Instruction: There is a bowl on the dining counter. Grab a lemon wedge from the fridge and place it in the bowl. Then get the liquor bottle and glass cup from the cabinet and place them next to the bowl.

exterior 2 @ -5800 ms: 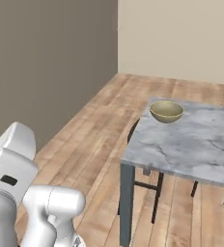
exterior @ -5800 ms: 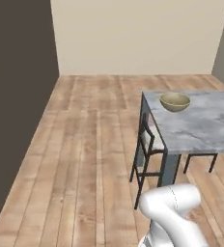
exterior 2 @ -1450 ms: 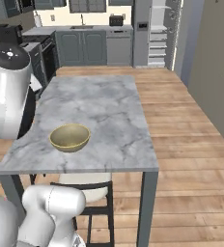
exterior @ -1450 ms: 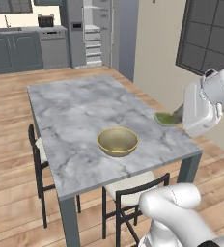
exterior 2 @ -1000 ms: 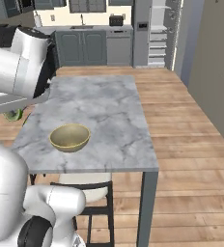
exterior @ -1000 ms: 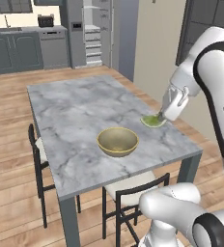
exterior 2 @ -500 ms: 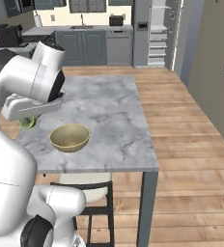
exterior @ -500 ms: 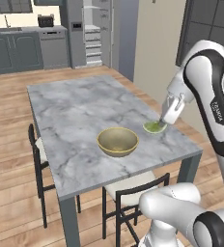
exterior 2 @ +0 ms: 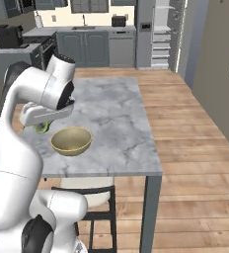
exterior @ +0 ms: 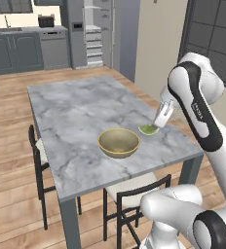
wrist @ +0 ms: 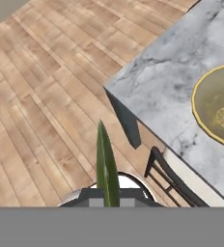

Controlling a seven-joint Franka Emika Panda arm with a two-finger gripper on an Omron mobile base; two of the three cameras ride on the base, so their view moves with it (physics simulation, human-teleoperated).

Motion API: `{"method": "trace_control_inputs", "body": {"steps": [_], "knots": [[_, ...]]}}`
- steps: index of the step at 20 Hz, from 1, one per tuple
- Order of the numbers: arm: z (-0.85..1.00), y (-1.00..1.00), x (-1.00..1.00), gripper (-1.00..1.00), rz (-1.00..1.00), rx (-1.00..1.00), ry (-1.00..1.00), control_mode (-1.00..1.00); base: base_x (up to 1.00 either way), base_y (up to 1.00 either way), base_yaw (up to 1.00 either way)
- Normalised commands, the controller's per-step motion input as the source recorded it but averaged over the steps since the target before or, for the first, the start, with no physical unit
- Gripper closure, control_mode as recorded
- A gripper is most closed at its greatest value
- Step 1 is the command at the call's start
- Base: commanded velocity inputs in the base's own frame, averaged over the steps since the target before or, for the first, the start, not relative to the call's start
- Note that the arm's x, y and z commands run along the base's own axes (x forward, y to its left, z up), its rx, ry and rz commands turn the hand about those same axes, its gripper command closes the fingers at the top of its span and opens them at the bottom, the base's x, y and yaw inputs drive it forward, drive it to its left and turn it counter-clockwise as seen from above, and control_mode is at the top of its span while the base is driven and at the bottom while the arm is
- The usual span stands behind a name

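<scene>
My gripper (exterior: 153,127) is shut on the lemon wedge (exterior: 147,130), a small yellow-green piece held just above the dining counter (exterior: 76,112), right of the olive-tan bowl (exterior: 118,142). From the right base view the lemon wedge (exterior 2: 41,128) hangs under the gripper (exterior 2: 42,123), left of the bowl (exterior 2: 71,140) near the counter (exterior 2: 117,113) edge. In the hand view the wedge (wrist: 106,166) stands edge-on between the fingers of the gripper (wrist: 107,195), with the bowl (wrist: 219,110) at the right on the counter (wrist: 167,87).
The grey fridge (exterior: 81,33) stands at the back with shelves showing beside it, also in the right base view, fridge (exterior 2: 156,34). Dark chairs (exterior: 134,194) are tucked under the counter's near side, another chair (exterior: 37,148) at the left. Grey kitchen cabinets (exterior 2: 89,47) line the back wall.
The base drove round to the dining counter. Over the last second the arm has swung the wedge down and in over the counter, close beside the bowl. Bowl unmoved.
</scene>
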Motion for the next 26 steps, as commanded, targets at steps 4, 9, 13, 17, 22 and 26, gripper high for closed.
{"method": "trace_control_inputs", "body": {"steps": [4, 9, 13, 17, 22, 26], "knots": [[-0.37, 0.00, 0.63, 1.00, -0.07, -0.10, 0.04, -1.00, 0.00, 0.00, 0.00], [-0.38, 0.02, 0.63, 1.00, -0.07, -0.13, 0.06, -1.00, 0.00, 0.00, 0.00], [-0.37, 0.05, 0.61, 1.00, -0.07, -0.14, 0.05, -1.00, 0.00, 0.00, 0.00], [-0.39, 0.02, 0.51, 1.00, -0.04, -0.11, 0.00, -1.00, 0.00, 0.00, 0.00], [-0.40, 0.01, 0.41, 1.00, -0.01, -0.09, 0.00, -1.00, 0.00, 0.00, 0.00], [-0.37, 0.00, 0.39, 1.00, 0.00, -0.04, 0.00, -1.00, 0.00, 0.00, 0.00]]}}
